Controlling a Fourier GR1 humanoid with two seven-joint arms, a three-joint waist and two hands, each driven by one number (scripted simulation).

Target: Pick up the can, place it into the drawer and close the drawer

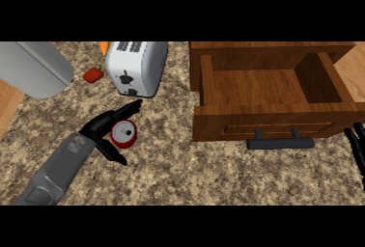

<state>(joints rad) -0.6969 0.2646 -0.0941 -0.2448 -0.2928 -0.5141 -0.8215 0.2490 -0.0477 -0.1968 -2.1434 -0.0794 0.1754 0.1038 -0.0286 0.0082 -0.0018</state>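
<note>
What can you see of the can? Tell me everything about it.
The can is small and red, with a round, pale, metallic-looking top bearing a small dark mark. It looks upright on the speckled counter, on the near side of the toaster and left of the open drawer. It sits in the gap of the left hand, whose fingers are spread around it. Whether they touch it, I cannot tell.
</note>
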